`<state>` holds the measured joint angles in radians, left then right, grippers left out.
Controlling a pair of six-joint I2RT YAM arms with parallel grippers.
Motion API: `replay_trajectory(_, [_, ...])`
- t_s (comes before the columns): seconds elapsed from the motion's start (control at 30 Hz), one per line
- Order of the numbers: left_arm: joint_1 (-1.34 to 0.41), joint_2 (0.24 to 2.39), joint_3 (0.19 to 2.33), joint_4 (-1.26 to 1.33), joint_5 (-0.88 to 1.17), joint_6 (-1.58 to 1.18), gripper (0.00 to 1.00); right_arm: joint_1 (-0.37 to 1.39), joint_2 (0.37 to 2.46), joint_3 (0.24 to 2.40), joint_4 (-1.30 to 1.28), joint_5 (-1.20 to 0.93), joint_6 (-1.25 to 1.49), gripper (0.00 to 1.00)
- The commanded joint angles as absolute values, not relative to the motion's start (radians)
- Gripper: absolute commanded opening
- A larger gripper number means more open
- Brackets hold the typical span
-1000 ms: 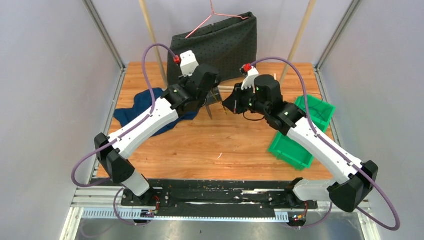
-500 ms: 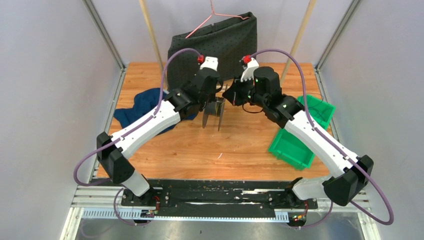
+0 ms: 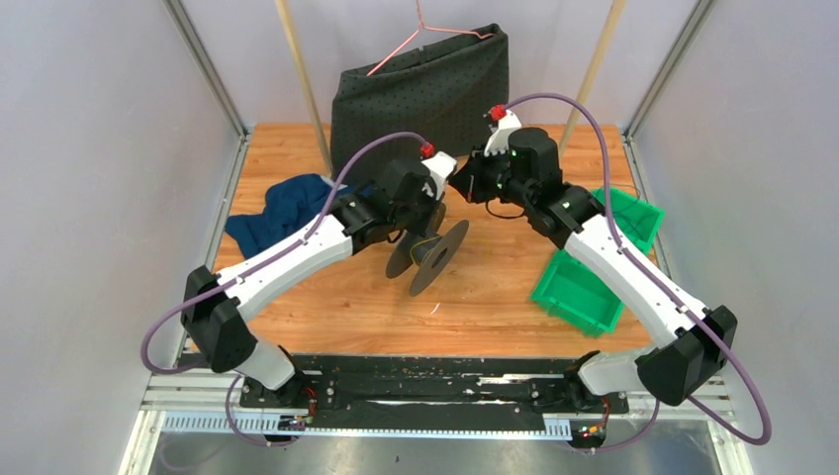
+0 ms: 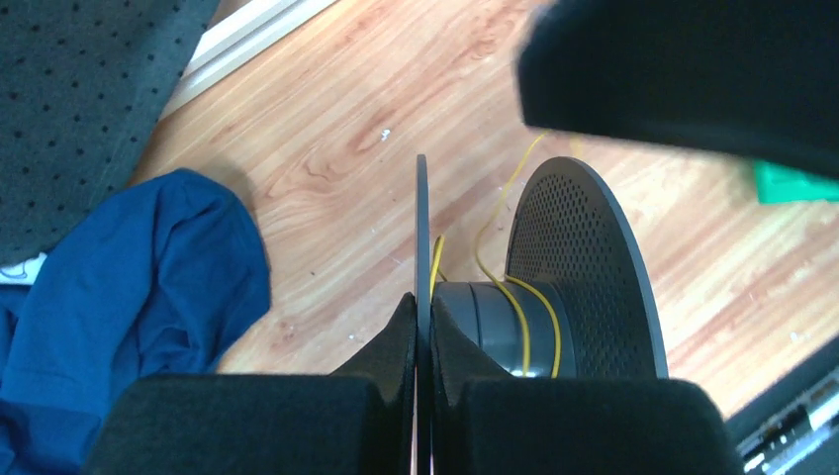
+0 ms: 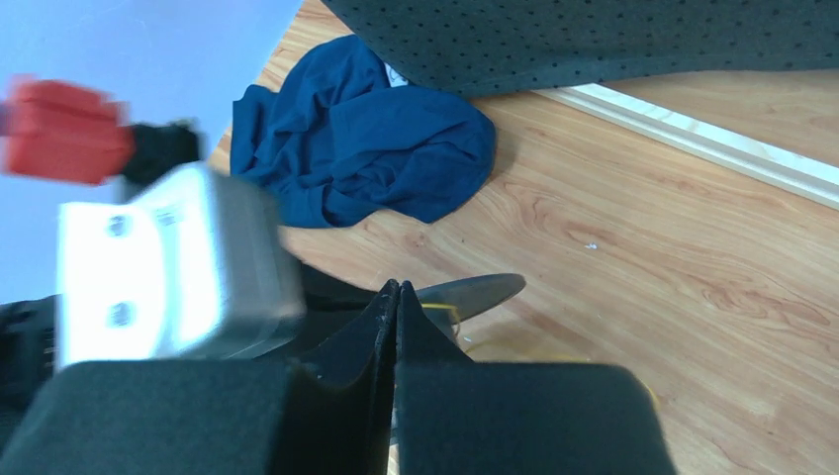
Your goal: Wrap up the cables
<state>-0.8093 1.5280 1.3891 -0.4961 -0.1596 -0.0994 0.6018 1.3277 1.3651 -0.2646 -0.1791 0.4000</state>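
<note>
A dark grey spool (image 3: 427, 247) with two round flanges hangs tilted above the table's middle. My left gripper (image 3: 416, 220) is shut on one thin flange; the left wrist view shows its jaws (image 4: 422, 317) pinching the flange edge beside the hub (image 4: 485, 327). The thin yellow wire (image 4: 527, 332) makes a couple of turns round the hub and runs up toward my right gripper (image 3: 463, 188), just behind the spool. The right wrist view shows that gripper (image 5: 397, 292) shut tight, with the wire (image 5: 442, 309) beside its tips and the spool's flange (image 5: 475, 290) just beyond.
A blue cloth (image 3: 282, 208) lies at the left. A dark dotted bag (image 3: 420, 94) on a pink hanger (image 3: 416, 35) stands at the back. Two green bins (image 3: 584, 287) sit at the right. A pale wooden strip (image 5: 693, 139) lies by the bag.
My left arm has swung the spool nearer and to the right, turning it from edge-on to tilted. My right gripper has drawn back a little toward the bag.
</note>
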Motion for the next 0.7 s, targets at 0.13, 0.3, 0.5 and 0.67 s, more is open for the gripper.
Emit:
replay_trajectory(0.13, [-0.818, 1.41, 1.389, -0.423, -0.1, -0.039, 0.0, 0.507, 1.296, 1.244, -0.269, -0.168, 0.423, 0.01])
replay_trajectory(0.3, [-0.816, 1.379, 1.457, -0.449, -0.127, -0.054, 0.0, 0.349, 1.253, 1.17, -0.272, -0.253, 0.441, 0.24])
replay_trajectory(0.5, [-0.816, 1.393, 1.646, -0.584, -0.077, -0.051, 0.0, 0.257, 1.28, 1.124, -0.33, -0.357, 0.275, 0.48])
replay_trajectory(0.67, [-0.815, 1.422, 1.815, -0.703, -0.073, -0.042, 0.0, 0.246, 1.283, 1.058, -0.313, -0.468, 0.218, 0.57])
